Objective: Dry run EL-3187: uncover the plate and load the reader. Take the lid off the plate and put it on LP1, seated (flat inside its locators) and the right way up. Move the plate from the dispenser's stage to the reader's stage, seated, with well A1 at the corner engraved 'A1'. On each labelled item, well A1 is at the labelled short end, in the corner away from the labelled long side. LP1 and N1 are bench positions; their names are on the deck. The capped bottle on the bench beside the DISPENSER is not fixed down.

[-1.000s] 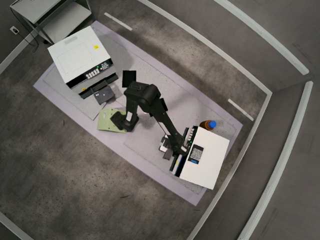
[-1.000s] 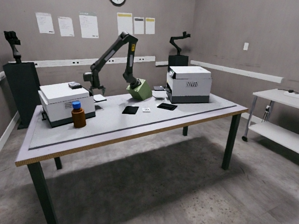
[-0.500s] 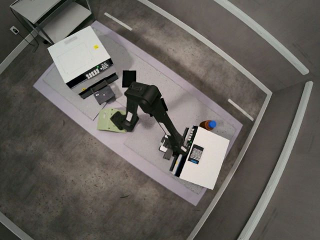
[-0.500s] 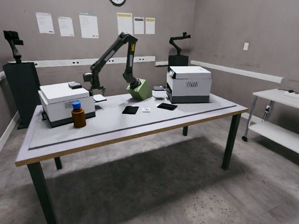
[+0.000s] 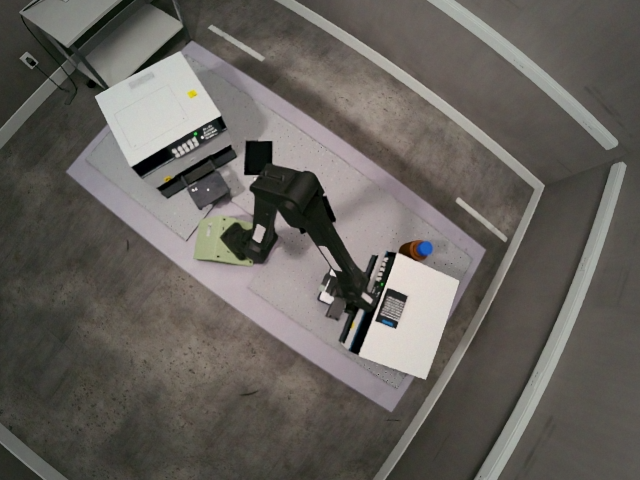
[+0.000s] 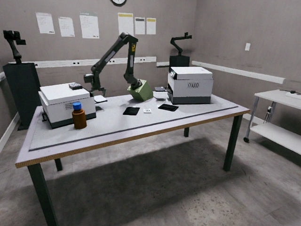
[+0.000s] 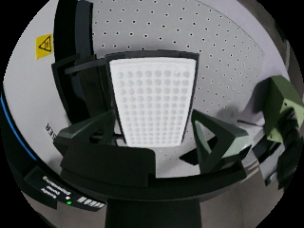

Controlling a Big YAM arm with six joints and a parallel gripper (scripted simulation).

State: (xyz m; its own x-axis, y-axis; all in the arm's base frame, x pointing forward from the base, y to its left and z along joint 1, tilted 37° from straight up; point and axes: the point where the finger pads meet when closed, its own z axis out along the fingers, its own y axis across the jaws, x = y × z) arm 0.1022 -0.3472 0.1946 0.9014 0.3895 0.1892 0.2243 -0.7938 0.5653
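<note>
The white well plate [image 7: 154, 89] [image 6: 100, 98] [image 5: 325, 296] sits on the dispenser's stage, in front of the white dispenser [image 5: 413, 315] [image 6: 63, 97]. I cannot tell the lid apart from the plate. My gripper [image 7: 153, 113] [image 6: 98, 92] [image 5: 333, 304] is open and hangs just above the plate, one finger on each side of it, touching nothing. The reader [image 5: 155, 108] [image 6: 189, 81] stands at the other end of the table, with its dark stage [image 5: 210, 190] [image 6: 160, 89] empty in front of it. Two black bench pads [image 6: 131, 110] [image 6: 168, 107] lie between the machines; one of them shows in the overhead view [image 5: 257, 156].
The brown capped bottle [image 5: 416, 249] [image 6: 79, 117] stands upright beside the dispenser, close to the arm's reach. The arm's green base [image 5: 211, 237] [image 6: 143, 93] is near the reader. A small white label [image 6: 146, 110] lies between the pads.
</note>
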